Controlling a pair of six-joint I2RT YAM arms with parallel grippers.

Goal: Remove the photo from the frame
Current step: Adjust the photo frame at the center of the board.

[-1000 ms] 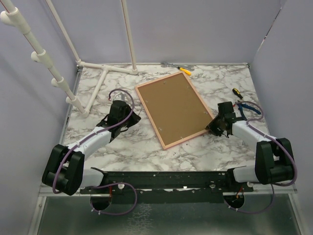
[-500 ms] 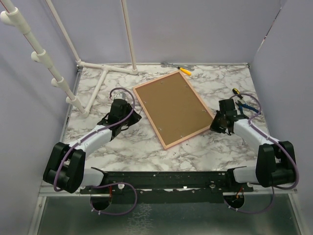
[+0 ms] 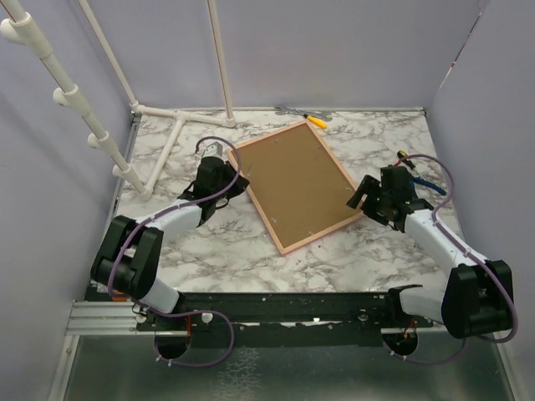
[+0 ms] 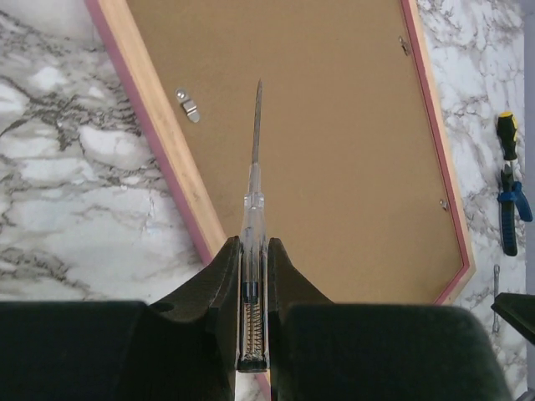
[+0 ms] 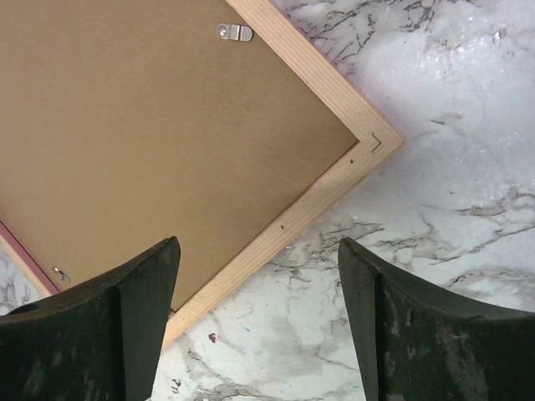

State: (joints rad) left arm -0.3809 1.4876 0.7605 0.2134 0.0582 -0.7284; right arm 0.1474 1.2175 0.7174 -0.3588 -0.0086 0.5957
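One clear-handled screwdriver (image 4: 255, 159) was clamped in the left pincer (image 4: 253, 255) at the 9 o'clock edge of the frame (image 3: 297, 184). Its blade reached out over the brown backing board (image 4: 334, 167), and a small metal clip (image 4: 189, 105) sat at the tip's 9 o'clock, apart from it. The frame lay face down at the middle of the counter (image 3: 226, 246), so the photo was hidden beneath the board. At the frame's 4 o'clock corner the right pincer (image 5: 257, 251) hovered with its jaws wide apart, gripping nothing. Blue-handled pliers (image 3: 422, 182) lay on the counter beyond it, at about 2 o'clock. By my reading the task was at an early stage: the backing sat in place inside the frame, so freeing the clips, lifting the board and drawing the print out all remained
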